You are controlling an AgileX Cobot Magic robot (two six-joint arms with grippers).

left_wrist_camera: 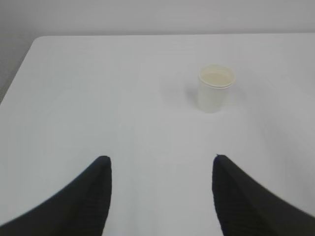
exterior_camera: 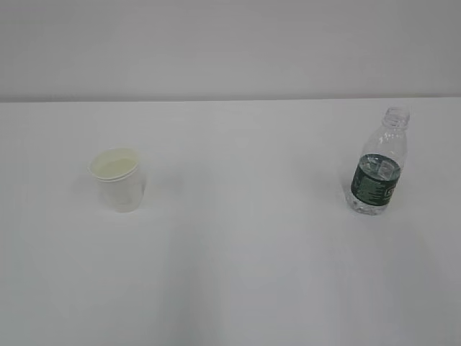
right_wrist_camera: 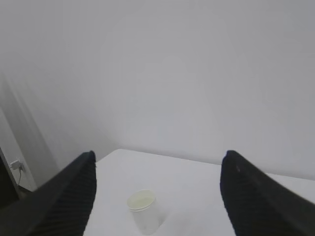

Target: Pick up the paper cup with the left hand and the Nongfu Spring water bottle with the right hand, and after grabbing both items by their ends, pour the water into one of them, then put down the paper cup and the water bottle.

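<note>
The white paper cup (exterior_camera: 117,179) stands upright on the left of the white table (exterior_camera: 238,274). On the right stands the Nongfu Spring water bottle (exterior_camera: 378,165), clear, capless, with a dark green label. Neither arm shows in the exterior view. In the left wrist view my left gripper (left_wrist_camera: 160,162) is open over bare table, and the paper cup (left_wrist_camera: 215,88) sits well ahead, to the right of it. My right gripper (right_wrist_camera: 157,156) is open too, with the cup (right_wrist_camera: 143,211) far off between its fingers; the bottle is out of that view.
A pale wall (exterior_camera: 230,43) runs behind the table's far edge. The left wrist view shows the table's rounded left corner (left_wrist_camera: 34,42). A dark object and a wall socket (right_wrist_camera: 17,166) stand at the left edge of the right wrist view.
</note>
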